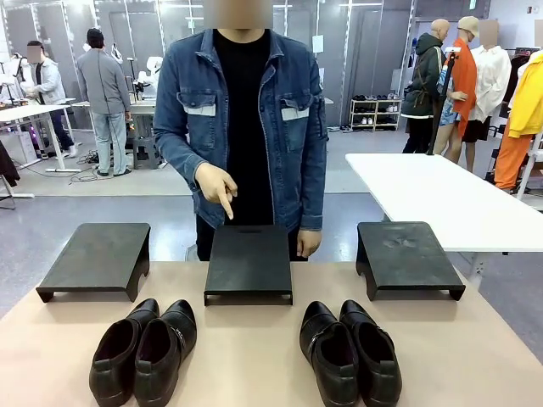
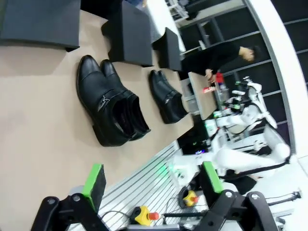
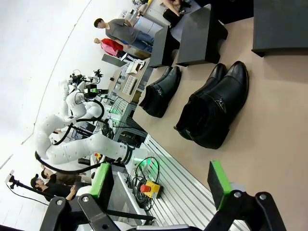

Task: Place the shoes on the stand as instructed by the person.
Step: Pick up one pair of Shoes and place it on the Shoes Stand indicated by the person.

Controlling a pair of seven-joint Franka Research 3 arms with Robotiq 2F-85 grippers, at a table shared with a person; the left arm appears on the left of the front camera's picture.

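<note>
Two pairs of glossy black shoes lie on the tan table near its front edge: a left pair (image 1: 144,352) and a right pair (image 1: 349,354). Behind them stand three low black stands, left (image 1: 93,254), middle (image 1: 249,259) and right (image 1: 407,254). The person (image 1: 246,110) in a denim jacket stands behind the middle stand, one hand (image 1: 216,188) pointing a finger down at it. My left gripper (image 2: 153,185) hangs open off the table's near edge, facing the left pair (image 2: 113,108). My right gripper (image 3: 161,185) is open too, facing the right pair (image 3: 216,110).
A white table (image 1: 441,199) stands at the back right. A yellow box with a red stop button (image 3: 151,187) sits on the base rail below the table edge. The other arm shows as a white bent arm (image 2: 240,159) in each wrist view. Other people stand far behind.
</note>
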